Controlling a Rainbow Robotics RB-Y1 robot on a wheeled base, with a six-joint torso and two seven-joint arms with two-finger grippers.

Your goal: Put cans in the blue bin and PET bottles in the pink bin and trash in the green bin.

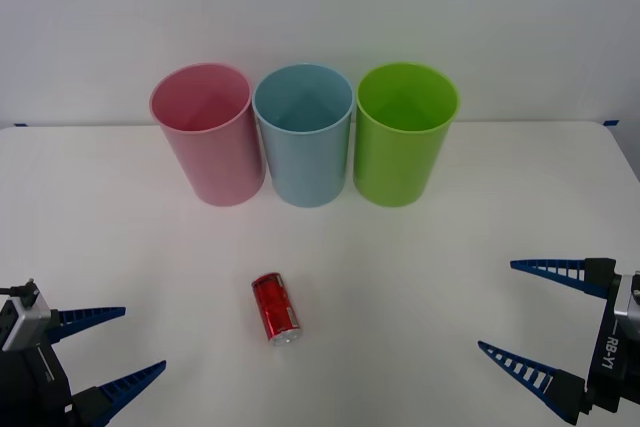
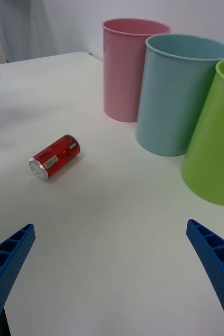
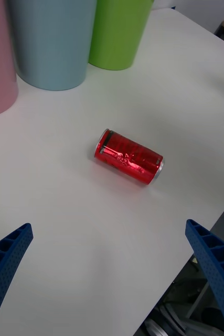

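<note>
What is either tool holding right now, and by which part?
Nothing. The left tool and right tool are both open and apart from the red can, which lies on its side on the table.

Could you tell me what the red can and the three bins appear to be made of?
The red can looks like thin metal: glossy highlights, silver ends. The pink bin, blue bin and green bin look like moulded plastic: smooth, uniformly coloured, softly sheened walls.

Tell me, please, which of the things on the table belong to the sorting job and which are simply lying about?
Belonging to the job:
red can, lying on its side
blue bin, its target
pink bin
green bin
left gripper and right gripper, both open

Lying about:
nothing else; there is just the white table
</note>
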